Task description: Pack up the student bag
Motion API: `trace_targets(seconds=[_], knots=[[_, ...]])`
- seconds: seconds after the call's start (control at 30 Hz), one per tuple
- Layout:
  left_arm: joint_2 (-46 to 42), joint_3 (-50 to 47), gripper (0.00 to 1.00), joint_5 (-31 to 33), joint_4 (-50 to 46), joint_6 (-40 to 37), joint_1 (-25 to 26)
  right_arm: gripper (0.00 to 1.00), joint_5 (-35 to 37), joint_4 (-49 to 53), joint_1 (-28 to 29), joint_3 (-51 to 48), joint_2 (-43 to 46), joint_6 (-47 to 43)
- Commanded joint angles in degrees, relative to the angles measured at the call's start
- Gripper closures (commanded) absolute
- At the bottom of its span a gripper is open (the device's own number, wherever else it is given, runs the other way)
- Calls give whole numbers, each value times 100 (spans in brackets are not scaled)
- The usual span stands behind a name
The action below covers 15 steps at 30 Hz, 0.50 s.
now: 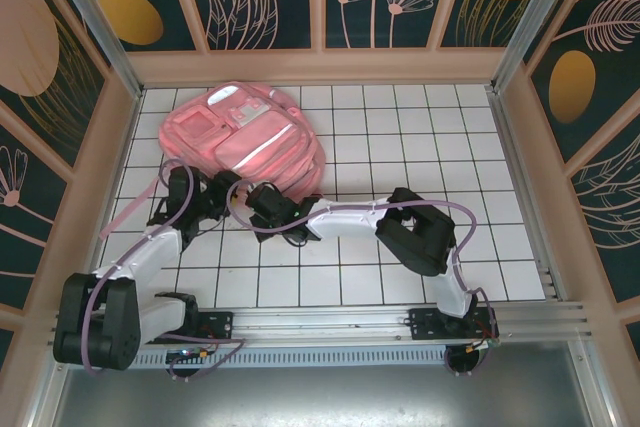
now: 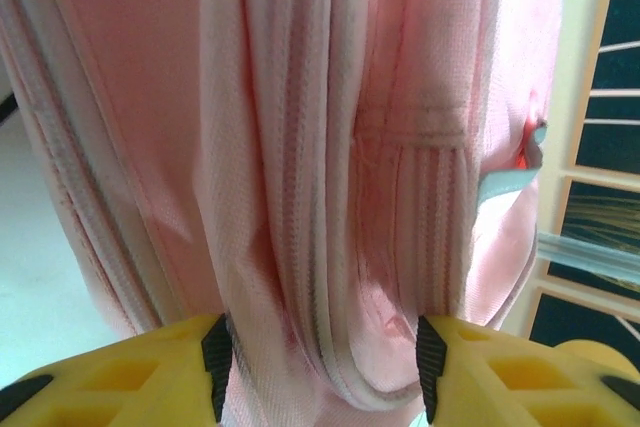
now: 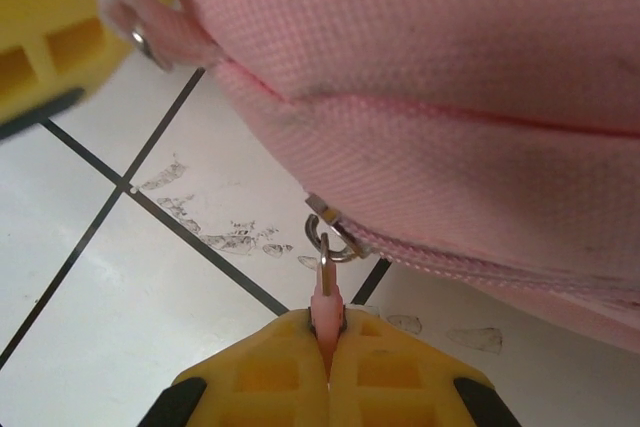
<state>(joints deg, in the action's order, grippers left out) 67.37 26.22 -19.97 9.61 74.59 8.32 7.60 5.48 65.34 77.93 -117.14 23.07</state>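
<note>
The bag lies flat at the far left of the tiled table. At its near edge, the left gripper has its jaws apart, with the bag's zip seam bulging between them. Just to its right, the right gripper is pinched tight on the pink zip pull, low over the tiles.

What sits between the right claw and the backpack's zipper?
In the right wrist view, a pink pull tab, pinched in the shut right claw, and a small metal ring join it to the zipper of the backpack.
</note>
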Motion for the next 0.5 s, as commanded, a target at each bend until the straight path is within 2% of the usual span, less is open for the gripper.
trace_targets(seconds=[0.0, 0.1, 0.17, 0.33, 0.47], knots=[[147, -134, 57, 249, 443, 428, 291, 100, -15, -61, -48, -76, 271, 66], [214, -113, 79, 423, 378, 436, 344, 100, 23, -99, -48, -155, 348, 75], [202, -36, 100, 555, 160, 355, 351, 100, 104, -67, -63, -201, 386, 84], [-22, 204, 100, 1038, -815, 33, 346, 100, 352, 2, -385, -634, 694, 100], [-145, 208, 100, 1180, -1060, -36, 344, 100, 595, 6, -932, -1152, 1115, -188]])
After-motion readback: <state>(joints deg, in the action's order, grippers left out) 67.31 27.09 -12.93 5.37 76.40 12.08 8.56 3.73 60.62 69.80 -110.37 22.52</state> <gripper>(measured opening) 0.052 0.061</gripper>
